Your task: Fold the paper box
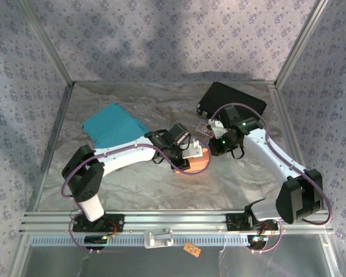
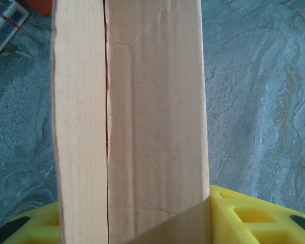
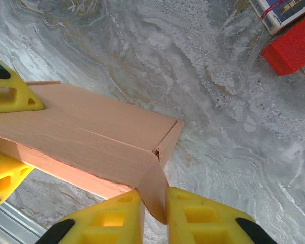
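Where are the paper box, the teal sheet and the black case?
paper box [image 3: 101,122], right wrist view, top panel.
teal sheet [image 1: 112,127], top external view, middle.
black case [image 1: 233,99], top external view, top face.

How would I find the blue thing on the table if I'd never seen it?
Start at the grey marbled table and look to its far left part. The teal sheet lies flat there. It is the one blue-green thing: the paper box in the middle is orange-brown, and the black box sits far right.
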Motion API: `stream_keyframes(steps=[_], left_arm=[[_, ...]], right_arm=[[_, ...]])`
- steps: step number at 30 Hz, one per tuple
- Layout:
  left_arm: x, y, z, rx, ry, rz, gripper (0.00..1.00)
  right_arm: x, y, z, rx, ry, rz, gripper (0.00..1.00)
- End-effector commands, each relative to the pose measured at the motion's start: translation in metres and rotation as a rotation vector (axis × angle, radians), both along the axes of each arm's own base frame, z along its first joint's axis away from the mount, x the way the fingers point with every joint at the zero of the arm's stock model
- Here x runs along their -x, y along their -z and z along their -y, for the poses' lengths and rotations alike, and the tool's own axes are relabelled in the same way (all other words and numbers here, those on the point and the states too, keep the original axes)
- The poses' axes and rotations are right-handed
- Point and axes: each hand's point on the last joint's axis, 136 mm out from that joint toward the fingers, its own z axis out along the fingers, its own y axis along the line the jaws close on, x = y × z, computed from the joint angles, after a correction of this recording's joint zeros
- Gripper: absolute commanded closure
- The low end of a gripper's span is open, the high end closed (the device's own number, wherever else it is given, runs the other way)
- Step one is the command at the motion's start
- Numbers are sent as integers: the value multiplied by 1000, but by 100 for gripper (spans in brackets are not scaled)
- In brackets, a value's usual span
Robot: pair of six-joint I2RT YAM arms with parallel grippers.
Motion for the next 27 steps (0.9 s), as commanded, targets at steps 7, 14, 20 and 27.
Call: stream_keyframes(steps=[7, 14, 20, 27], left_arm=[[-2, -3, 3, 6, 22, -13, 52], [-3, -2, 4, 9, 12, -23, 52], [-4, -1, 4, 11, 2, -25, 52], [-6, -2, 5, 14, 0, -22, 52]], right_arm=[[-4, -6, 3, 63, 9, 28, 96], [-2, -10, -1, 55, 93, 6, 100], [1, -9, -7, 11, 193, -50, 100], [1, -5, -8, -9, 247, -60, 100]])
